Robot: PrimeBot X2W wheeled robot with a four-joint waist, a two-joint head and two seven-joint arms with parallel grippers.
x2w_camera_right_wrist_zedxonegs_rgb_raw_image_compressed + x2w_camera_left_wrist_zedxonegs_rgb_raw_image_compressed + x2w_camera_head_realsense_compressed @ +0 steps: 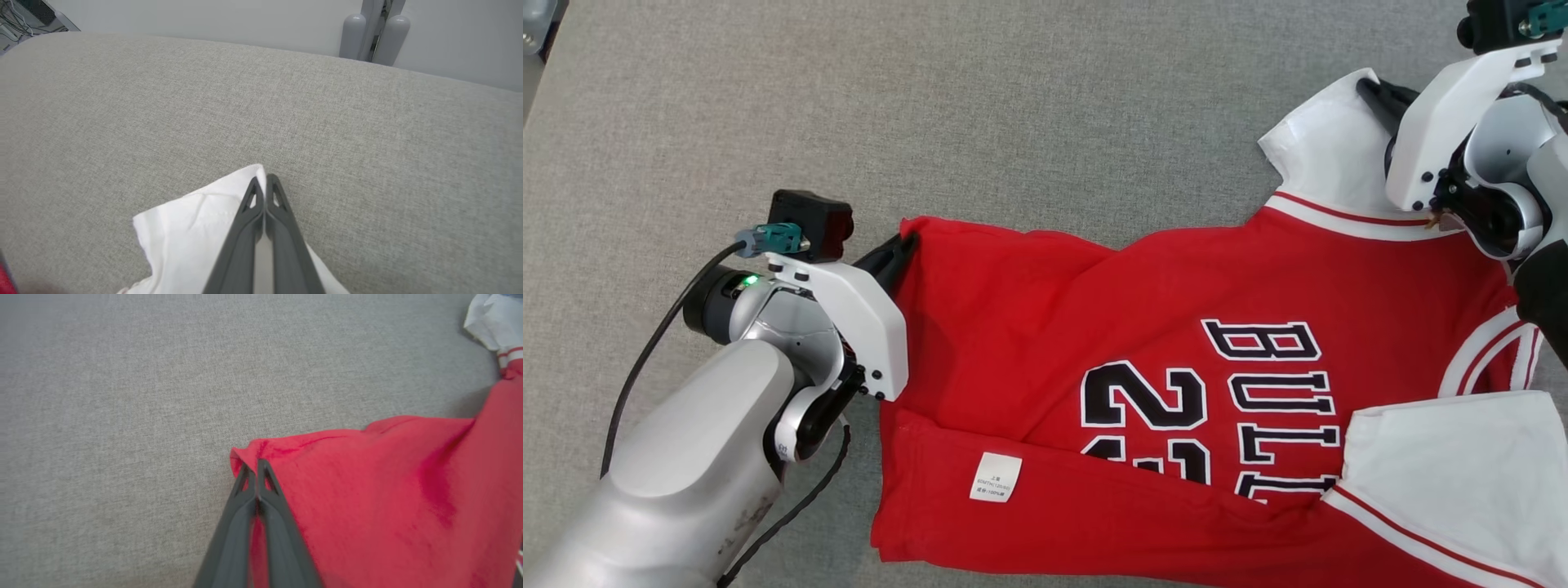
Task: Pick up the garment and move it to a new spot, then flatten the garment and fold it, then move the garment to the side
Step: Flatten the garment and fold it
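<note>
Across the grey cloth-covered table [768,98], the garment [1143,327] was found partly folded with its print facing up. It was red in the body and white in the sleeves. Its near edge was turned over, so a white label [995,477] was exposed.

- The left pincer [903,245] was noted fully closed on the far hem corner of the red body.
- The right pincer [1368,86] was noted fully closed on the tip of the far sleeve [1331,155].
- With both grips set at the two ends of the far edge, it was judged that this edge was meant to be lifted and carried as one line. That would suit folding the cloth toward the robot.
- Flattening was judged finished and folding begun, given the near side and its sleeve folded over the body.

View differences recorded:

- The head view gave the whole layout, including the black lettering [1274,384] and the near sleeve [1445,465], but both sets of fingertips were partly masked by white housings.
- The left wrist view showed the left pincer [257,463] with its fingers pressed together and a raised ridge of red cloth [367,490] pinched between them.
- The right wrist view showed the right pincer [264,179] closed on white cloth [192,228]. Beyond the rounded table edge, a pale wall [204,16] and two grey posts [353,36] were seen.
</note>
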